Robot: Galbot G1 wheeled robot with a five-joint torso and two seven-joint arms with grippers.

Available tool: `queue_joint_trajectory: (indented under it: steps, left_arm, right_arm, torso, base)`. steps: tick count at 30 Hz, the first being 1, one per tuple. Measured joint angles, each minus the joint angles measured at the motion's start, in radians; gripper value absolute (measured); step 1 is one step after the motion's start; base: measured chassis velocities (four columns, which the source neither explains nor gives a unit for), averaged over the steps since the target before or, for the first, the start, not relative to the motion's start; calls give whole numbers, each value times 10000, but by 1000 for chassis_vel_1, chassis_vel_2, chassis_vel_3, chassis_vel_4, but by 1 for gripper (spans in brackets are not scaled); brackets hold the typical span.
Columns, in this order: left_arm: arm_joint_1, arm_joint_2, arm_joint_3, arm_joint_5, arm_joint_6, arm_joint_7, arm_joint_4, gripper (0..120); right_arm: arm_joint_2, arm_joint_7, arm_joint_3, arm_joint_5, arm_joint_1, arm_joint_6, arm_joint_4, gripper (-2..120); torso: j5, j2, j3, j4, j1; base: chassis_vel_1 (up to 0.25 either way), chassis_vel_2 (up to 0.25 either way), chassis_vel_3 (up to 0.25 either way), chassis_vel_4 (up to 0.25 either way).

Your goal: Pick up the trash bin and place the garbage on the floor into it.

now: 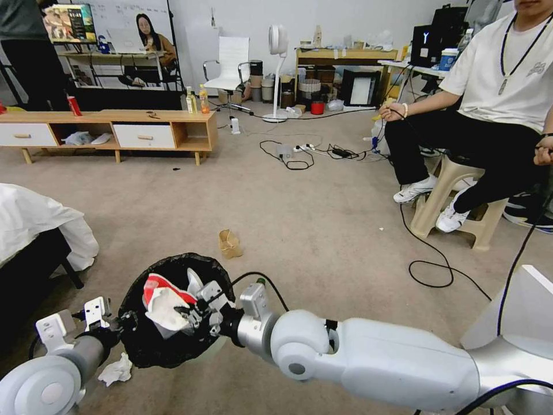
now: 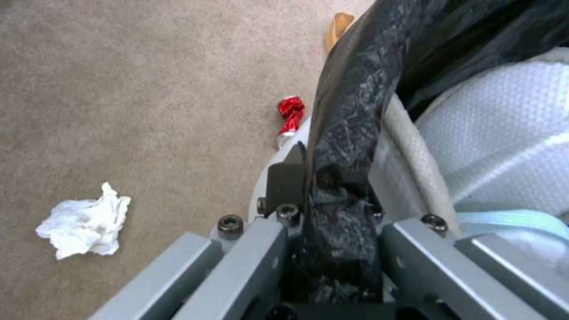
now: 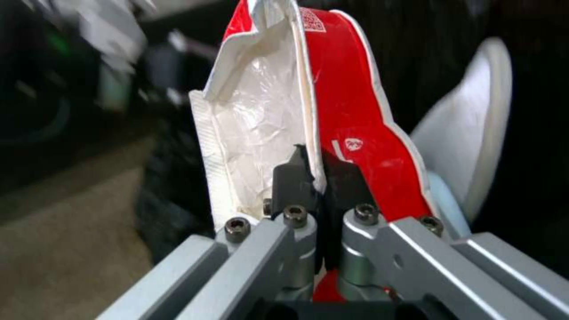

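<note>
While the left gripper is clamping the bag-lined rim of the trash bin and holding it above the carpet, the right gripper is pinching a red-and-white wrapper over the bin's mouth. A crumpled tissue and a crushed red can are lying beside the bin, a tan paper bag beyond it. Black cables are trailing past a stool.

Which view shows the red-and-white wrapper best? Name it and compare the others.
Right wrist view: the red-and-white wrapper is close up, pinched in the right gripper. Head view shows it smaller, over the trash bin. Left wrist view has the bin's bag instead.
</note>
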Motion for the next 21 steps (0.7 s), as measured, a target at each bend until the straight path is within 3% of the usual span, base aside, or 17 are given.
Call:
queue_joint_trajectory:
  steps: [21]
  left_arm:
    - [188, -85, -15, -70, 2, -30, -285, 2]
  right_arm:
    - [447, 802, -257, -259, -496, -1057, -815, 0]
  torso:
    - [0, -2, 0, 0, -1]
  base:
    - [0, 0, 0, 0]
